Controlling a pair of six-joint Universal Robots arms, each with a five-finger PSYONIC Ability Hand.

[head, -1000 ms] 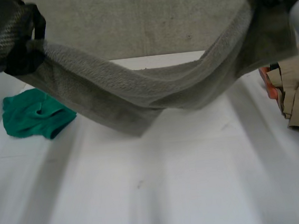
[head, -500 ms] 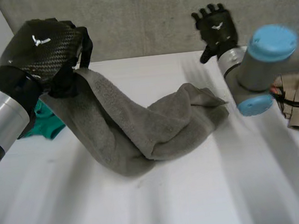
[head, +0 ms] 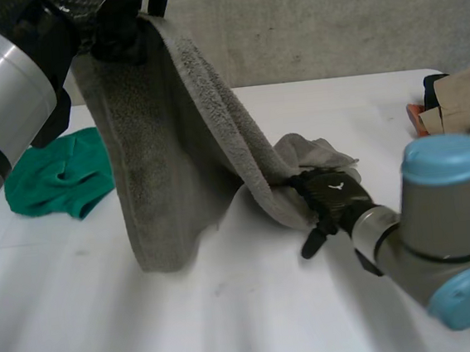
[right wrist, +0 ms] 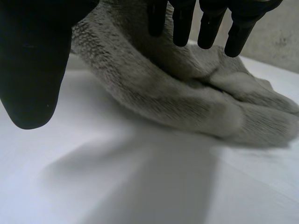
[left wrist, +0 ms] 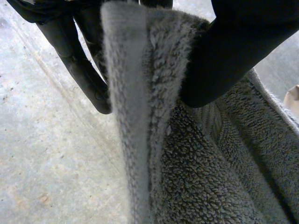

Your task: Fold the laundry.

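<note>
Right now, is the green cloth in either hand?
No, the green cloth lies loose on the table beside the hanging towel.

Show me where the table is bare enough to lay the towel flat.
Widest bare patch: the near table, in front of the hanging grey towel, between the green cloth and the right hand. Smaller strip beyond that hand, toward the beige clothes. Crowded: both side edges.

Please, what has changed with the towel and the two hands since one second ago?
The right hand let go of the grey towel, drew away, then came down to the table beside the towel's dropped end, fingers straight. The left hand lifted its pinched edge higher, so the towel now hangs steeply. The green cloth and tan clothes stayed put.
</note>
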